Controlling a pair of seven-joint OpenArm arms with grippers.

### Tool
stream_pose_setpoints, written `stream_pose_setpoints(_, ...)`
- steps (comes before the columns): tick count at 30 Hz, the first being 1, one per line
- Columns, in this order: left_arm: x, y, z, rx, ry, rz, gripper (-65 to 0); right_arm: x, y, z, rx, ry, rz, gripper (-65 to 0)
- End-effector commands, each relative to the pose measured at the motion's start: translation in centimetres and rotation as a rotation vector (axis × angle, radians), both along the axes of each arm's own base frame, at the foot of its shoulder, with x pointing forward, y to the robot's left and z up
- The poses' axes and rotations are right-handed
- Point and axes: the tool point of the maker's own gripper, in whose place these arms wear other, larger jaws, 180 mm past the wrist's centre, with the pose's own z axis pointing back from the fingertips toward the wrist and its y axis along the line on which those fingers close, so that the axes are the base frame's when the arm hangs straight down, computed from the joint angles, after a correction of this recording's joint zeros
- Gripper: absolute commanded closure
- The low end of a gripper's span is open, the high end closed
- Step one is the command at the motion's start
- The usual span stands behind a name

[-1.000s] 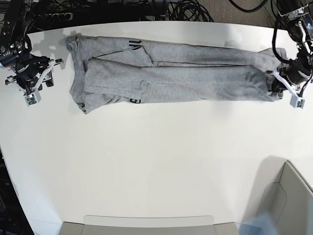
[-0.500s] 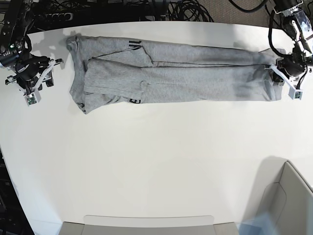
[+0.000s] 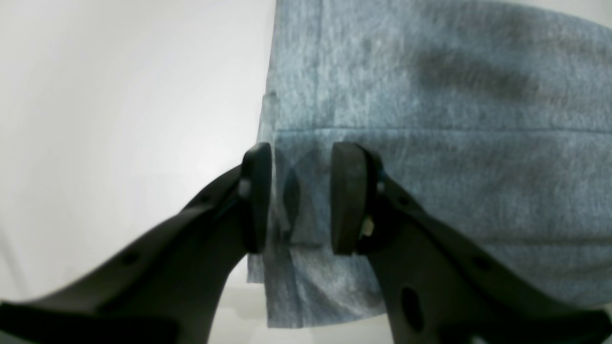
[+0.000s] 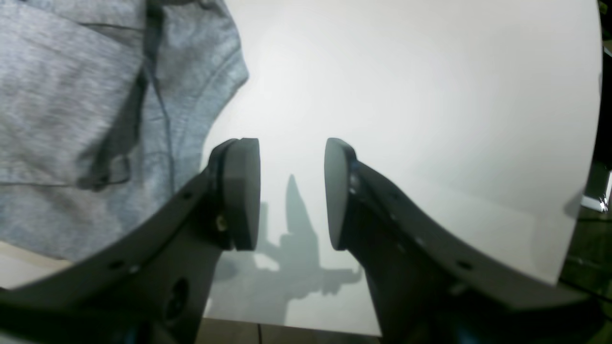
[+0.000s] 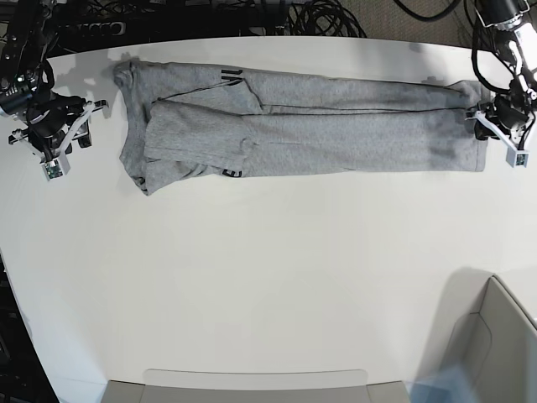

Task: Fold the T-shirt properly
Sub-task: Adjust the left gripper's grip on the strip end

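Nearest the base camera, a grey bin point(image 5: 495, 336) is seen at the table's point(image 5: 268, 277) corner, with bare white surface spreading ahead of it. Farther back, the T-shirt point(image 5: 302, 126) is lying stretched in a long folded band across the far half of the table, dark lettering peeking out at its folds. The left gripper point(image 3: 296, 196) is being held at the band's end — its pads are standing apart with the cloth's edge between them, not pinched. The right gripper point(image 4: 291, 191) is being held open over bare table just beside the shirt's other end, nothing between its pads.
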Motion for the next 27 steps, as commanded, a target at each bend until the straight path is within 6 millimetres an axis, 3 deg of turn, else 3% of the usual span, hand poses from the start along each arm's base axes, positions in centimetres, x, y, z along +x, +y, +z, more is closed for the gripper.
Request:
stream_pose_setpoints(1,0.9,0.6,1.4,0.025,-0.036,-0.013,-20.9,0.7,-0.1,1.1,-0.012,-0.039,0.019,-22.5)
stream_pose_setpoints(8,1.0,1.2,1.7,0.044,-0.03,-0.022,-20.8,0.7,-0.2,1.1,-0.015,-0.038,0.02,-22.5)
stream_pose_setpoints(14,1.3,0.1,1.0,0.051,0.005,-0.083,-20.8,0.7,-0.2,1.1,-0.016,-0.038,0.022,-22.5)
stream_pose_setpoints(20,0.0,2.4,-0.5,0.034,0.051,-0.026,-20.7,0.5,-0.1,1.0,-0.015,-0.033,0.021,-22.5)
stream_pose_setpoints(27,0.0,3.0,-0.6,0.041,0.044,-0.015,-20.7,0.5,-0.1,1.0,-0.013,-0.033,0.021,-22.5)
